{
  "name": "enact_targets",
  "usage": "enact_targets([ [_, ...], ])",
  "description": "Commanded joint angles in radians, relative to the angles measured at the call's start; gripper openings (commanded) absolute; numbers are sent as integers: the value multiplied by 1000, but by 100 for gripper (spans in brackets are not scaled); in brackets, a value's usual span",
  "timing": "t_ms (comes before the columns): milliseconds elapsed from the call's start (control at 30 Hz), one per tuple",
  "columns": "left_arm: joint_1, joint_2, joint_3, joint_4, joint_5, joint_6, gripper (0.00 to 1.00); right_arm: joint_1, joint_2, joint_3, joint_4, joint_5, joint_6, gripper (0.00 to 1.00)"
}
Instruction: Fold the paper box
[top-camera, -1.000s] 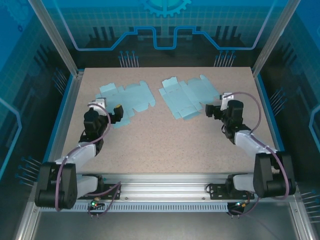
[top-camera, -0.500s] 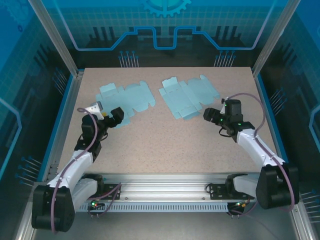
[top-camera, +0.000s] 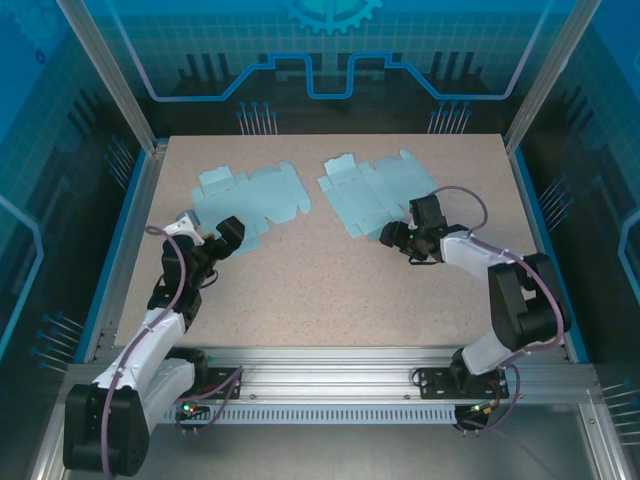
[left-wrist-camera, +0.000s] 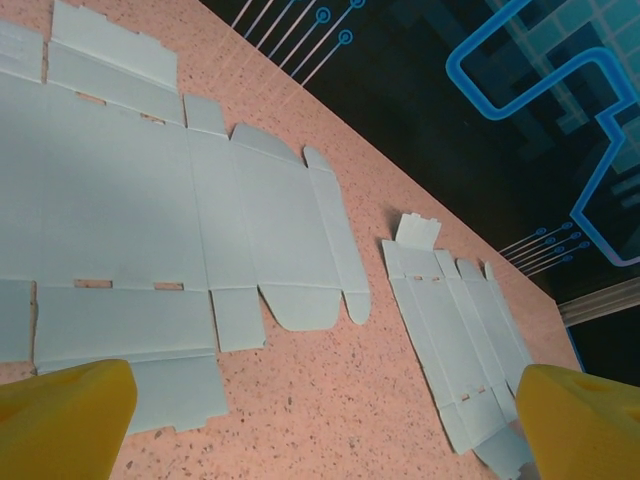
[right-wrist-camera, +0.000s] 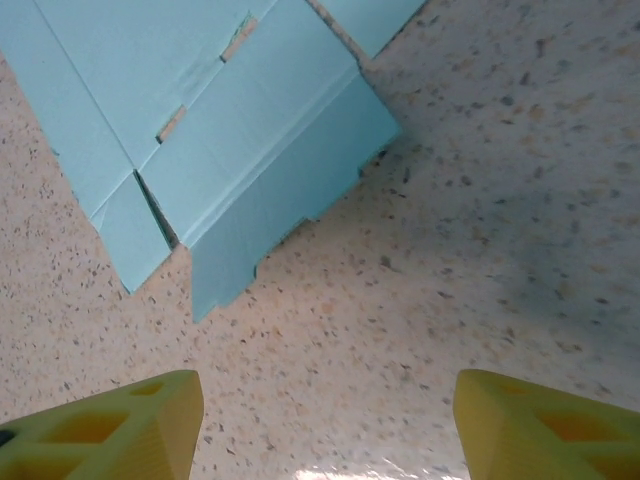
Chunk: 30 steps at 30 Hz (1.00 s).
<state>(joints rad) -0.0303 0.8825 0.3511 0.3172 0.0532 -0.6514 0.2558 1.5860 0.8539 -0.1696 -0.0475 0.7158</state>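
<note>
The right blank (top-camera: 375, 195) lies flat on the table (top-camera: 330, 290), with the left blank (top-camera: 250, 200) beside it. It is thin card, probably light, floppy and easily creased. Pinch its near flap (right-wrist-camera: 290, 170). The jaws of the right gripper (top-camera: 393, 236) and left gripper (top-camera: 228, 230) are apart and empty.

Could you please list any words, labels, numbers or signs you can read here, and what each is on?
None: no text can be read anywhere.
The left paper box blank and right paper box blank are plain light blue.
The back panel carries only a gear and circuit lines, no letters.
</note>
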Motion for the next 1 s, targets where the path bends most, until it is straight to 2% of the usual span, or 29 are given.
enact_targets([
  [0,-7,0,42,-7,56,-25,99,12,61,77,44,-47,39,68],
  [133,-26,9,46,18,90,-33,99,9,142,139,30,-40,40,66],
  [300,-74,30,60,9,91,-16,99,9,222,208,1,-40,40,59],
  [433,-122,53,70,4,87,0,99,9,247,215,-18,-11,43,56],
  [533,-159,70,77,2,72,17,99,8,257,204,-13,5,46,46],
  [633,-192,99,87,5,56,34,99,9,254,188,2,-4,60,27],
  [667,-202,111,92,5,56,37,99,9,246,175,11,-12,68,21],
  [800,-246,154,99,27,57,47,99,9,186,86,83,-77,149,11],
  [867,-269,184,98,51,54,52,99,15,136,-22,164,-108,230,10],
  [967,-294,239,110,62,57,48,97,45,61,-149,240,-88,350,10],
])
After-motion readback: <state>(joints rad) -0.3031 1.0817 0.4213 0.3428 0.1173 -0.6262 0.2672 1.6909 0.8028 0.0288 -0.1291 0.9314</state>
